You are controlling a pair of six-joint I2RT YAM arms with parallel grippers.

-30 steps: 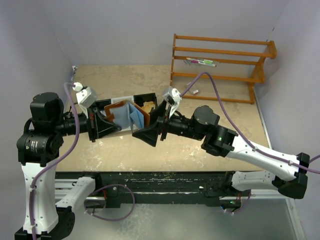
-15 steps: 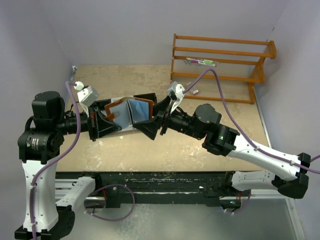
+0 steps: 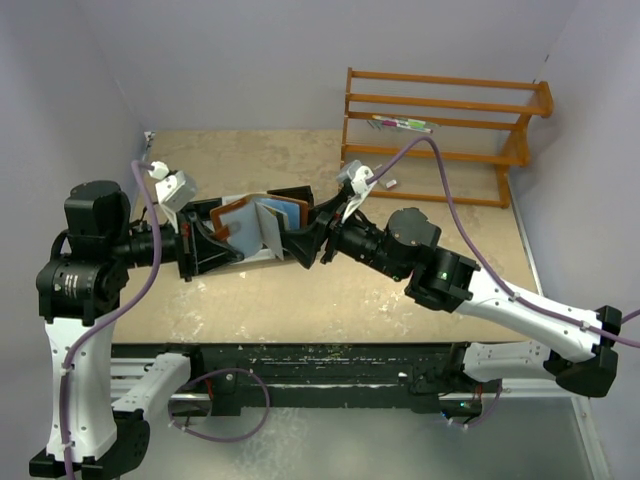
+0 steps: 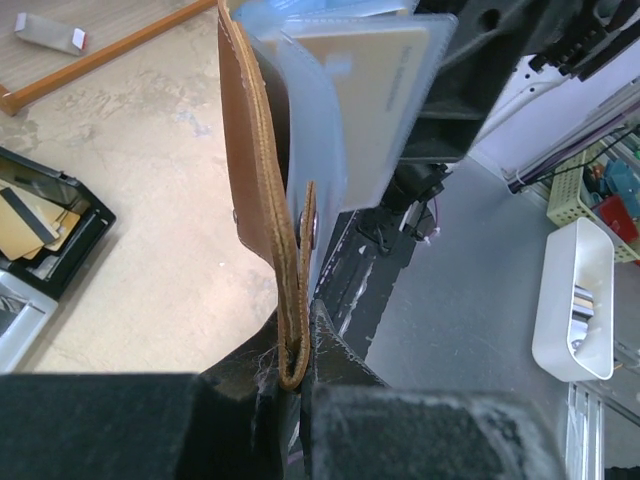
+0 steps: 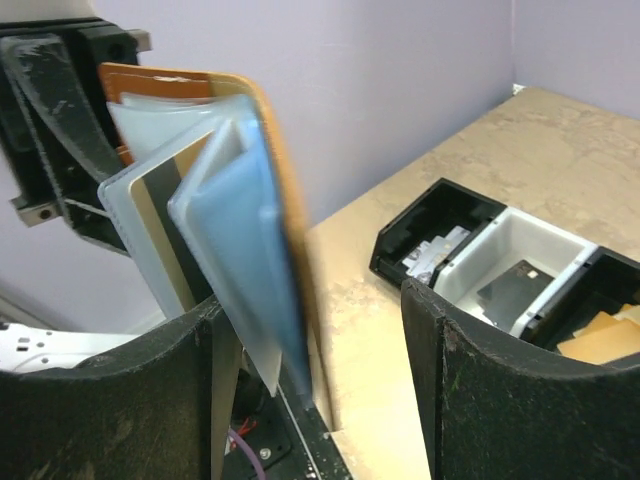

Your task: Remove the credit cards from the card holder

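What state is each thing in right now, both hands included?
card holder, open, held upright off the table.
credit cards, tucked in the holder's clear sleeves.
left hand, shut on the card holder's leather edge.
right hand, open, astride the sleeves.
tray, on the table, holding items.

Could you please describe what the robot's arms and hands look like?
The left arm and right arm have white links and black cylindrical joints. A purple cable trails along each. The left hand and right hand have broad matte black fingers.
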